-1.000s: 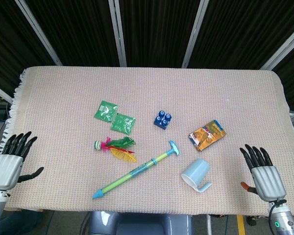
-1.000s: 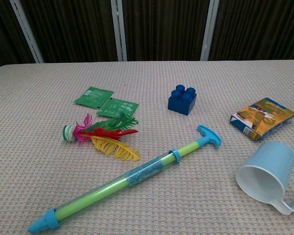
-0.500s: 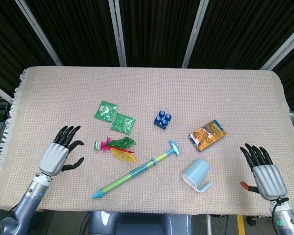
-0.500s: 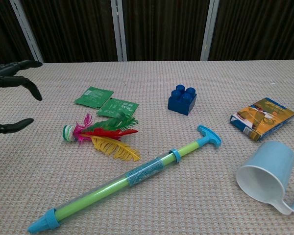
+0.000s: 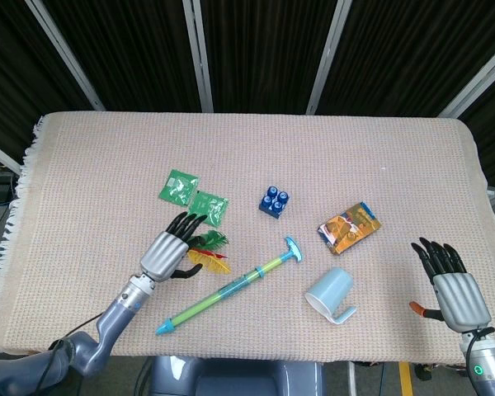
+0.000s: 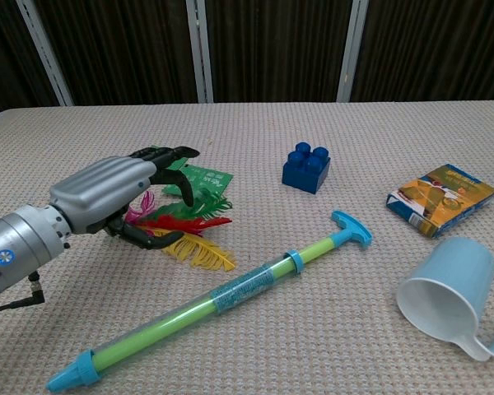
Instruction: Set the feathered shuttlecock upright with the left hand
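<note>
A: Left hand (image 6: 107, 193) status?

B: Its fingers (image 6: 166, 154) are spread and curved over the base end of the shuttlecock (image 6: 189, 234), thumb beneath. Whether they actually hold it, I cannot tell. The shuttlecock lies flat on the desk (image 5: 91, 165), feathers pointing away from the hand.

A: Surroundings?

B: Green packets (image 5: 195, 196) just behind the shuttlecock; pump (image 5: 231, 285) just in front; blue block (image 5: 273, 200), box (image 5: 349, 227) and tipped cup (image 5: 331, 294) further right. Right hand (image 5: 454, 290) sits well apart at the desk's right edge, fingers splayed, empty.
</note>
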